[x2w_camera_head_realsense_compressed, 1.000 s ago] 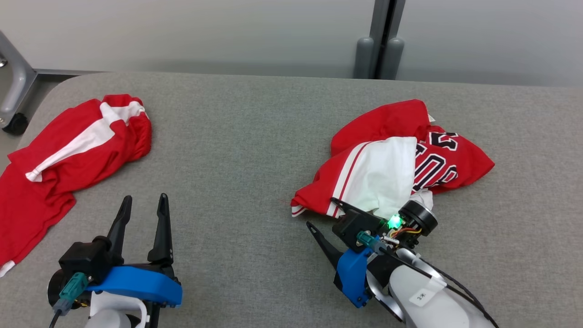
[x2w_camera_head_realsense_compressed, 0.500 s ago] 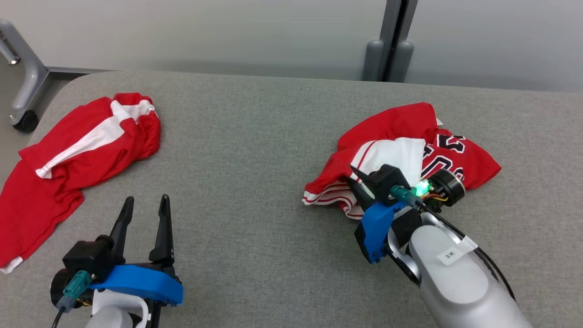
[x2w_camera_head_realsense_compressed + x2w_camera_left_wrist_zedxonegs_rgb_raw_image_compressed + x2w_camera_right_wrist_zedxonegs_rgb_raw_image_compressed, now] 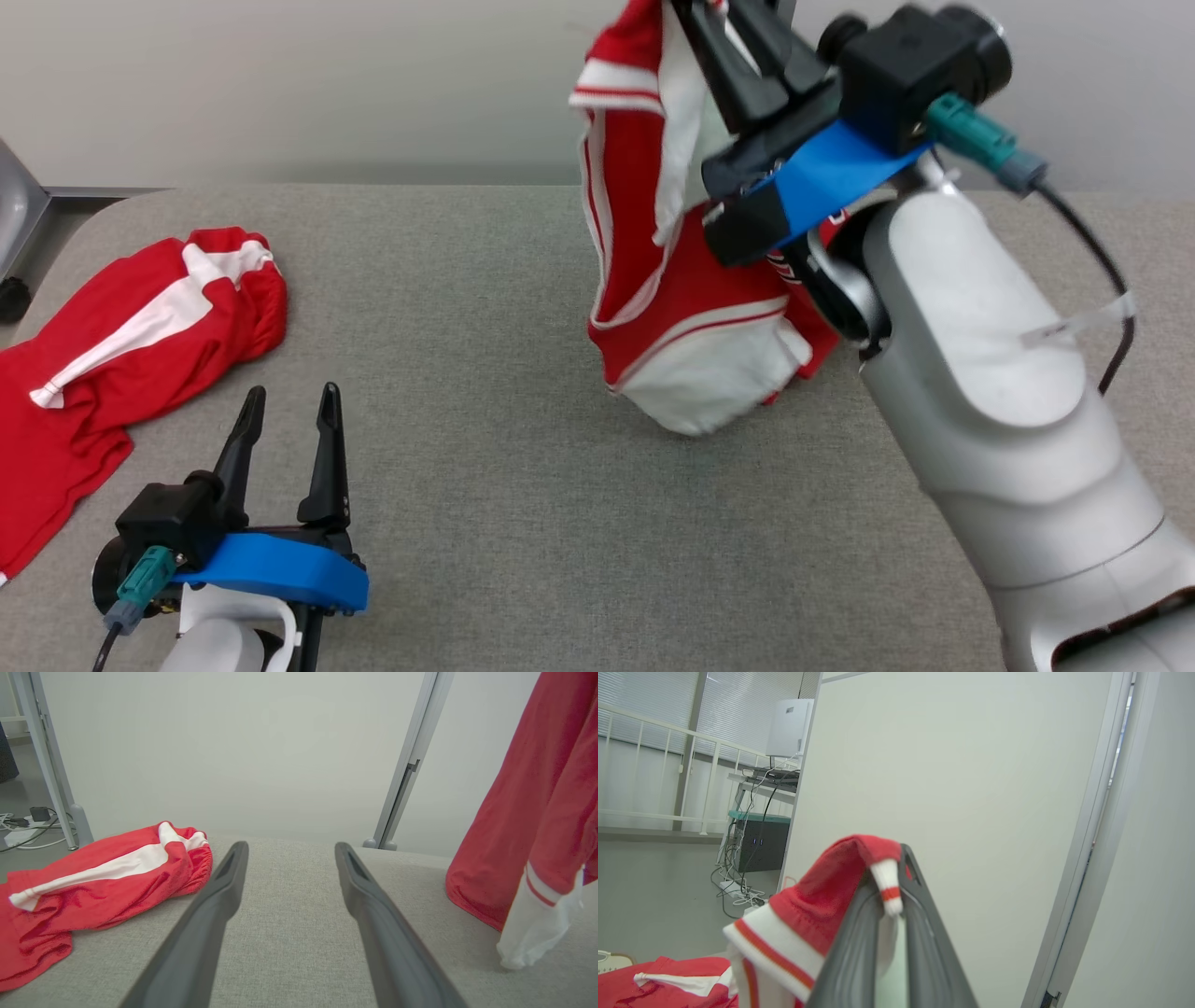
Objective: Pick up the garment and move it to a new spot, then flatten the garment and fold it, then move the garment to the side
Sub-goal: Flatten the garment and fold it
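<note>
The garment (image 3: 672,308), a red jersey with white panels and striped trim, hangs in the air from my right gripper (image 3: 714,19), which is shut on its upper edge high at the top of the head view. Its lowest white fold hangs clear above the grey table (image 3: 485,485). In the right wrist view the red and white trim of the garment (image 3: 817,910) is pinched between the closed fingers of my right gripper (image 3: 892,870). My left gripper (image 3: 288,406) rests open and holding nothing at the lower left. From the left wrist, the garment (image 3: 523,812) hangs to the right of the left gripper (image 3: 289,851).
A second red piece of clothing with a white stripe (image 3: 140,327) lies crumpled at the table's left edge, also seen as red cloth (image 3: 107,877) left of my left fingers. A pale wall and a grey post (image 3: 411,765) stand behind the table.
My right gripper has shut on the garment's edge and lifted it from the table to high in the air. The camera has shifted. The left arm has stayed still.
</note>
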Available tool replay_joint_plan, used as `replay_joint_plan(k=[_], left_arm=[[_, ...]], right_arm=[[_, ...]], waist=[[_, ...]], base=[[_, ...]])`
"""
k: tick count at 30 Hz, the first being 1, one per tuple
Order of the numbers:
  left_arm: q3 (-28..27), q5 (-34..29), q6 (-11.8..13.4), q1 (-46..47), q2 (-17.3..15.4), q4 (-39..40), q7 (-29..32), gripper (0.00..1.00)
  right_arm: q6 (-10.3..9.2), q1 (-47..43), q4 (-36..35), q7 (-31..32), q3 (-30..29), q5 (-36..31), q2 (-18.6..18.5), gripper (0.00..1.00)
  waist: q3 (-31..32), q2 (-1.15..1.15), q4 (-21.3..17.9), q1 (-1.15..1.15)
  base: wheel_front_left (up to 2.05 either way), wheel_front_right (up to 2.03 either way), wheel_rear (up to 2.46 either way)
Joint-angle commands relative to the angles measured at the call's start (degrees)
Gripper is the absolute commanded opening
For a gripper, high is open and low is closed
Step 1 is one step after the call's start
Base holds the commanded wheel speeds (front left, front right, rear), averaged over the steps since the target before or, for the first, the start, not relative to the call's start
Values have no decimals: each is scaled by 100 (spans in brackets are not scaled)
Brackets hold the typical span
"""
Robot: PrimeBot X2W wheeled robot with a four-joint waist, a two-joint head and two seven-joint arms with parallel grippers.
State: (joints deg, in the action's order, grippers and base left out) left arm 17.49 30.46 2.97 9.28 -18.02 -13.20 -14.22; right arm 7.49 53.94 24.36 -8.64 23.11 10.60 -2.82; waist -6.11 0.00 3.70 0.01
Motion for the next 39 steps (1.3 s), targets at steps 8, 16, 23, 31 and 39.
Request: replay_joint_plan(k=[8,16,23,31,39], left_arm=[[-31,-35,59,-1,-79,144,-41,100],[2,-49,49,52,-58,216,-47,100],[69,-84,3,189,-53,237,-51,100],[143,-114,-43,284,-58,170,-49,100],[168,-57,-7,95,-50,86,-60,100]], right_arm=[[1,1045,-468,-212,-470,419,-14,0],[1,181,142,-87,-1212,-18,-13,0],[2,-710,1436,-71,-2074,-404,-214,0],[2,-943,2883,406,-2605,-1068,-593,100],[2,-1615,2926,1352,-2829,-1196,-516,100]], waist=[[-8,0,-193,-1],[-91,0,-253,-1],[-308,0,-172,-1],[-362,0,-12,-1],[-86,0,-62,-1]], base=[[0,0,0],[0,0,0],[0,0,0],[0,0,0],[0,0,0]])
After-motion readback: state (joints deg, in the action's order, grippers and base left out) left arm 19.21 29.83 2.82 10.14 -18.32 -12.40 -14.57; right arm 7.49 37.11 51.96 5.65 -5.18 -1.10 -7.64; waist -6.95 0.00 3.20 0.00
